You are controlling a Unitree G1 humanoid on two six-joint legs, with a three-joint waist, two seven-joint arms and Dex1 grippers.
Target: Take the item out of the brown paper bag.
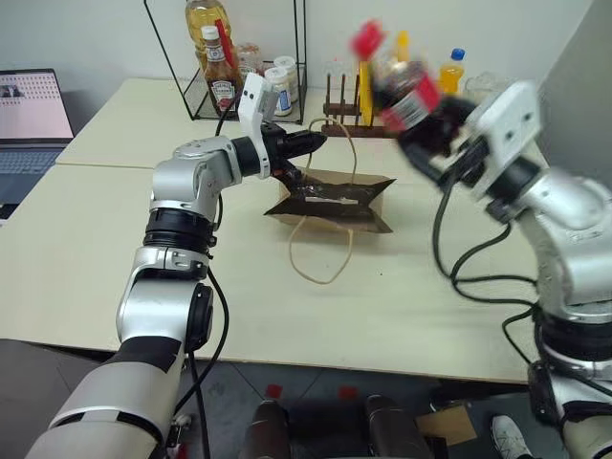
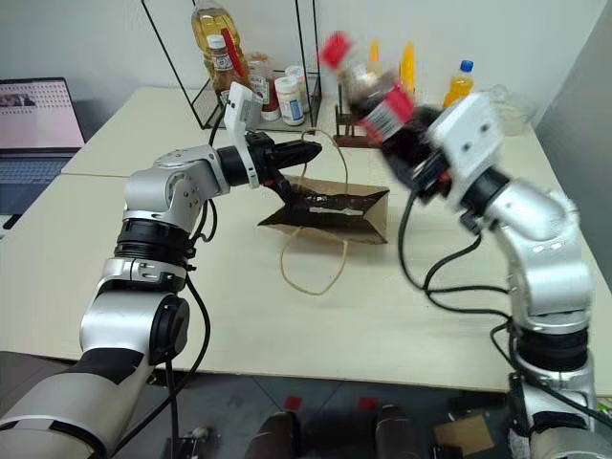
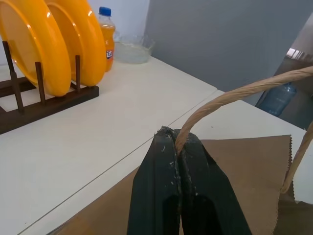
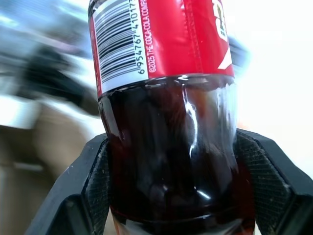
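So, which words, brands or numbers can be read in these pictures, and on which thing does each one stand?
"6954767 41017", cut off at the edge: beside the barcode on the red label of the cola bottle.
"©2025 THE COCA-COLA COMP", cut off: same label, beside that number.
White letters on the red label's other side: cropped, not readable.
Ketchup bottle label: "HEINZ".
Orange soda bottle label: too small to read.
Laptop screen: too small to read.
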